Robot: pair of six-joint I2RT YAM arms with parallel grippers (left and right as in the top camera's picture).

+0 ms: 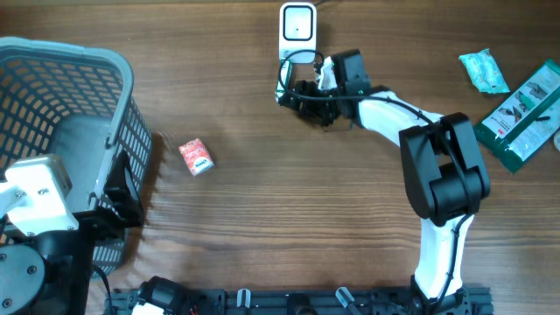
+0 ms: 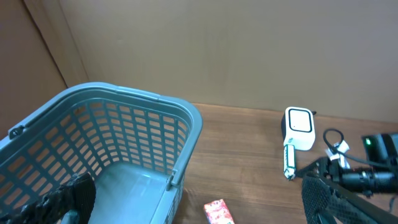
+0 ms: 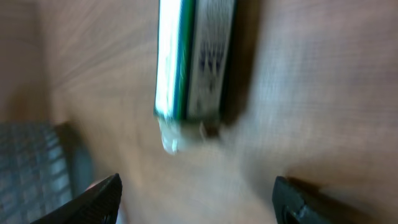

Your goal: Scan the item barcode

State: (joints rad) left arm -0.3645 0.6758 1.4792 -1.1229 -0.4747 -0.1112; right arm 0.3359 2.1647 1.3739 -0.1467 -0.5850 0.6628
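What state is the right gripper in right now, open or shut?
The right gripper is open: its fingers stand wide apart with only table between them.

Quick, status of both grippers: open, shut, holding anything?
Left gripper: open, holding nothing.
Right gripper: open, holding nothing; the green-and-white packet lies ahead of it, ungripped.

Wood-grain bench under soft, even light
A plain brown wall rises behind the bench's far edge, at 12 o'clock in the left wrist view.
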